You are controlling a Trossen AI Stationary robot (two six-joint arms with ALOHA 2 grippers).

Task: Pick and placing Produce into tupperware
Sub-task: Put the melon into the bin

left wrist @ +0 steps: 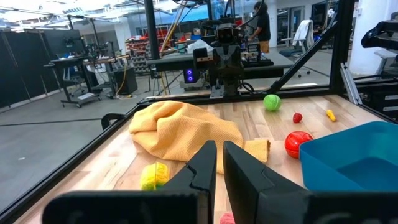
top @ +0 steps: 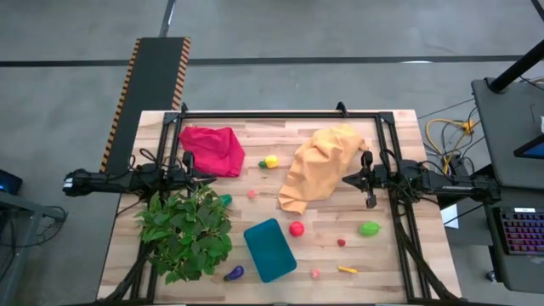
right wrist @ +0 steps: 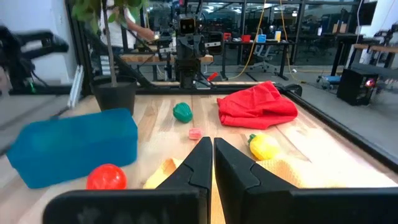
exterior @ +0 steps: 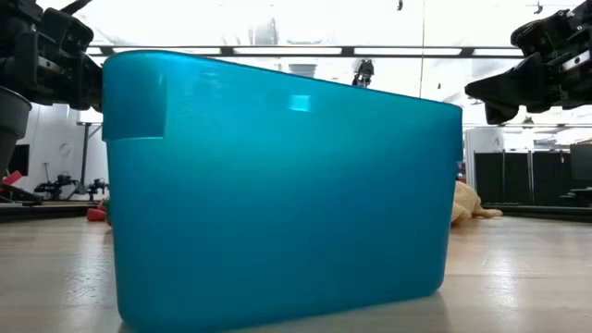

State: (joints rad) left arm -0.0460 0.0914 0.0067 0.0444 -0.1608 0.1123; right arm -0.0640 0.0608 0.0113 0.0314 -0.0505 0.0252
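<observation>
The teal tupperware (top: 270, 249) lies flat on the table near the front edge and fills the low view (exterior: 277, 185). Small produce is scattered on the wood: a yellow piece (top: 271, 161), a red one (top: 297, 229), a green one (top: 369, 229), a purple one (top: 234, 273) and several smaller bits. My left gripper (top: 210, 178) hovers shut at the table's left, above the plant's far side. My right gripper (top: 345, 179) hovers shut at the table's right, beside the orange cloth. Both point level toward the table's middle and hold nothing.
A leafy green plant (top: 187, 231) stands at the front left. A red cloth (top: 212, 150) lies at the back left and a yellow-orange cloth (top: 319, 166) is heaped at the back right. A black frame (top: 280, 114) borders the table.
</observation>
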